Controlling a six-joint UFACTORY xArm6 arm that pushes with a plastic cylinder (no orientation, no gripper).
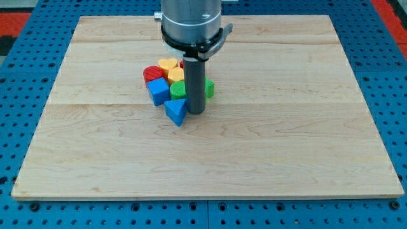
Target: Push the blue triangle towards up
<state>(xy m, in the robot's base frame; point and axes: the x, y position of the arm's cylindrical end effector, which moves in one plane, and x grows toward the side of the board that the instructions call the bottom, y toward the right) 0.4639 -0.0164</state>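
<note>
The blue triangle point(176, 111) lies on the wooden board point(286, 140), at the bottom of a tight cluster of blocks left of centre. My tip point(196, 112) rests on the board just right of the blue triangle, touching or nearly touching its right side. Above the triangle sit a blue cube point(158, 91), a green block point(179, 90), a red block point(153, 73), a yellow heart-shaped block point(168, 63) and another yellow block point(175, 76). The rod hides part of the green block and of a red piece behind it.
Another green piece point(209, 88) shows just right of the rod. The arm's grey cylindrical body point(191, 22) hangs over the top middle of the board. A blue perforated table point(19, 95) surrounds the board.
</note>
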